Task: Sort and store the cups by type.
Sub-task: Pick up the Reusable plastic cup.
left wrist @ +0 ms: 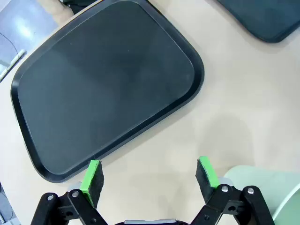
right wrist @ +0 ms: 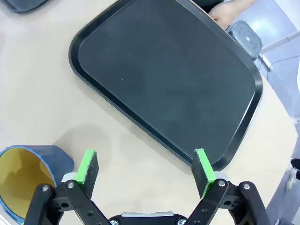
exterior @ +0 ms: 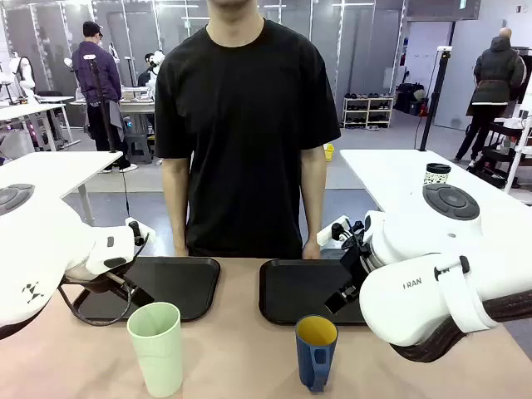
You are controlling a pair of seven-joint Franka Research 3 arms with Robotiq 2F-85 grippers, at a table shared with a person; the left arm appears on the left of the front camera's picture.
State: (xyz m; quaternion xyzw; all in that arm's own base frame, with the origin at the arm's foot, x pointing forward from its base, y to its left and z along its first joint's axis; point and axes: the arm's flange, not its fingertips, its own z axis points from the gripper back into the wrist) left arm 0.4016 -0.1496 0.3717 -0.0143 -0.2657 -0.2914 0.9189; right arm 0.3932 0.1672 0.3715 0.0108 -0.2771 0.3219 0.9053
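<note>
Appearing rigid, light and slick, mint tumbler and blue mug warrant mid-wall grasps; left hand, right hand both open.

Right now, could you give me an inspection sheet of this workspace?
Surface: tan table, with a black left tray and right tray at its far side.
Job's things: green tumbler and blue mug, upright on the table before the trays.
Clutter: nothing seen.
Grippers: left gripper and right gripper open, holding nothing.
Cables: black loop under the left arm.
Surroundings: person across the table; lidded cup on a table behind.
</note>
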